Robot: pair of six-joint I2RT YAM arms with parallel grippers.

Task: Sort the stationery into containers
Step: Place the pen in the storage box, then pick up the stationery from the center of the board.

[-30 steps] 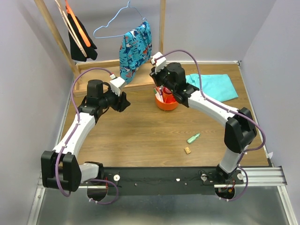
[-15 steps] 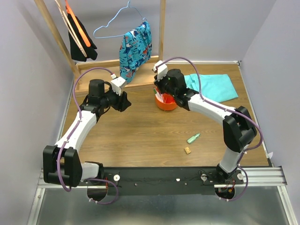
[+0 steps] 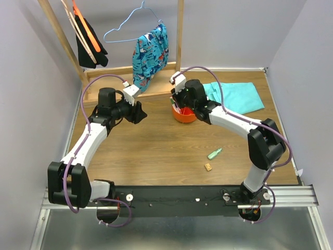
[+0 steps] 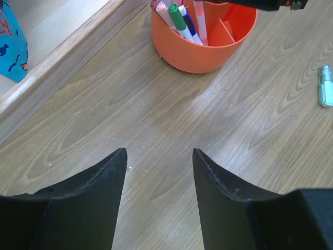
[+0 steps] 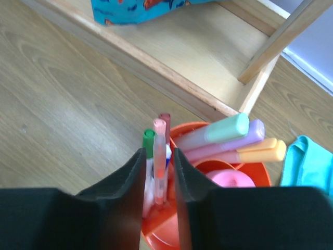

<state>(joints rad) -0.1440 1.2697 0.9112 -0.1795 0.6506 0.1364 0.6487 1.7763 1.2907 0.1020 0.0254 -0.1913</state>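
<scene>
The orange-red bowl (image 3: 184, 115) stands at mid-table by the rack; it also shows in the left wrist view (image 4: 208, 49) and the right wrist view (image 5: 263, 172). It holds thin pens, pastel highlighters (image 5: 223, 133) and a pink bottle (image 5: 231, 178). My right gripper (image 3: 179, 102) hangs over the bowl, jaws narrowly apart (image 5: 158, 151) around a pink-capped pen (image 5: 159, 156) that stands in a compartment with a gap on each side. My left gripper (image 3: 139, 112) is open and empty (image 4: 158, 151) over bare wood left of the bowl. A green highlighter (image 3: 214, 153) and a tan eraser (image 3: 208, 166) lie on the table.
The long wooden rack base (image 3: 112, 75) runs just behind the bowl, with upright posts, a patterned garment (image 3: 151, 49) on a hanger and a black cloth (image 3: 91, 44). A teal cloth (image 3: 237, 96) lies at the back right.
My right gripper has come down and slightly toward the front over the bowl, with the pen now standing in the compartment. My left arm has shifted only slightly.
</scene>
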